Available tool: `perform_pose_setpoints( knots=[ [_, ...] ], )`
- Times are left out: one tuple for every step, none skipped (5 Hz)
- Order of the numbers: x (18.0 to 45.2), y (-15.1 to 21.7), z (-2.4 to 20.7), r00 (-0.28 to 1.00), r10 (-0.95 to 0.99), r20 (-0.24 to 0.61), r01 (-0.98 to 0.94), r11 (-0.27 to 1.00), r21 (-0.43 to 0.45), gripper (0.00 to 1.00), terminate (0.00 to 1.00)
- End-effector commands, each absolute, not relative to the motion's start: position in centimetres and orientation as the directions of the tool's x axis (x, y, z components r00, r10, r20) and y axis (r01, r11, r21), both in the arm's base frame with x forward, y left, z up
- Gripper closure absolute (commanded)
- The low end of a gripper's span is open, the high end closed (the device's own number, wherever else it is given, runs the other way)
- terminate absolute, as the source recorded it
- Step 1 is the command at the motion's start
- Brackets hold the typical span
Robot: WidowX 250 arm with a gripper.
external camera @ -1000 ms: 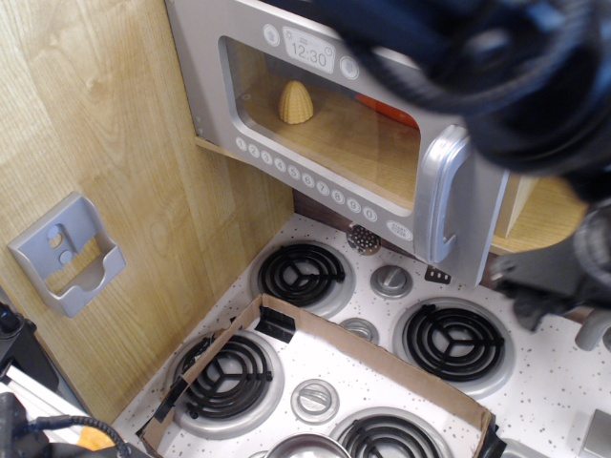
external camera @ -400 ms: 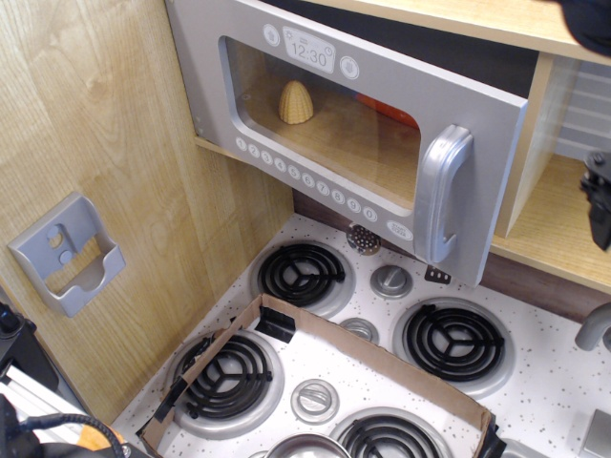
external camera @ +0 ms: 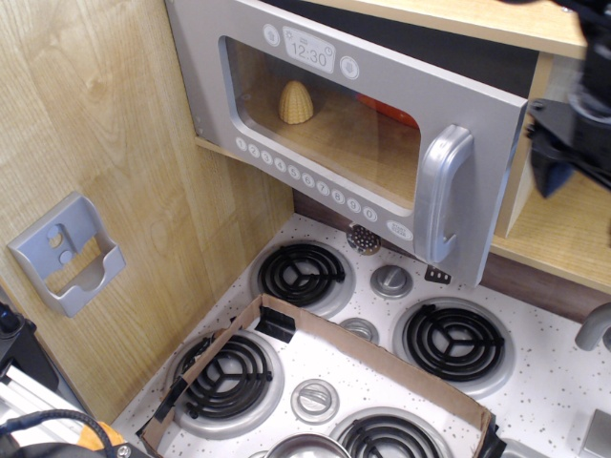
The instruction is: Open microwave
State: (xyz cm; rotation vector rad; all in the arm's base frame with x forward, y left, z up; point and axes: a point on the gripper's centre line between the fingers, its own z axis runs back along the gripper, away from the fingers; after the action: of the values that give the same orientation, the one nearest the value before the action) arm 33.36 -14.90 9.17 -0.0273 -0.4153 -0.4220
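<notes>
The grey microwave [external camera: 325, 124] fills the top of the view. Its window door hangs slightly ajar, the right edge standing out from the wooden shelf behind. The silver loop handle [external camera: 444, 196] is on the door's right side, the white number buttons [external camera: 305, 178] run below the window, and the clock panel [external camera: 308, 54] sits above it. A yellow beehive-shaped toy [external camera: 296, 102] and something red [external camera: 387, 108] show inside. My gripper [external camera: 565, 143] is a dark blurred shape at the right edge, right of the handle and apart from it. Its jaws are not distinguishable.
Below is a white speckled stove top with black coil burners [external camera: 302, 272] [external camera: 452, 339] and silver knobs [external camera: 390, 280]. A low cardboard frame [external camera: 382, 358] lies across the front burners. A small grey wall bracket [external camera: 69, 253] hangs on the wooden left wall.
My arm, which covered the upper right a second ago, pulled off to the right edge, then came back slightly left and higher. The microwave door has not moved.
</notes>
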Motion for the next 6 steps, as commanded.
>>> perform_pose_setpoints(
  knots=[
    [32.5, -12.7, 9.8, 0.824, -0.377, 0.422, 0.387, 0.92, 0.066, 0.0, 0.0],
    [30.7, -11.2, 8.6, 0.888, -0.276, 0.367, 0.287, 0.958, 0.026, 0.0, 0.0],
    [27.8, -9.2, 7.3, 0.921, -0.183, 0.343, 0.187, 0.982, 0.02, 0.0, 0.0],
    [24.9, -7.1, 6.2, 0.942, -0.108, 0.316, 0.112, 0.994, 0.005, 0.0, 0.0],
    [22.4, -5.0, 5.8, 0.946, -0.078, 0.316, 0.067, 0.997, 0.047, 0.0, 0.0],
    [21.1, -3.1, 5.9, 0.947, -0.098, 0.305, 0.064, 0.991, 0.118, 0.0, 0.0]
  ],
)
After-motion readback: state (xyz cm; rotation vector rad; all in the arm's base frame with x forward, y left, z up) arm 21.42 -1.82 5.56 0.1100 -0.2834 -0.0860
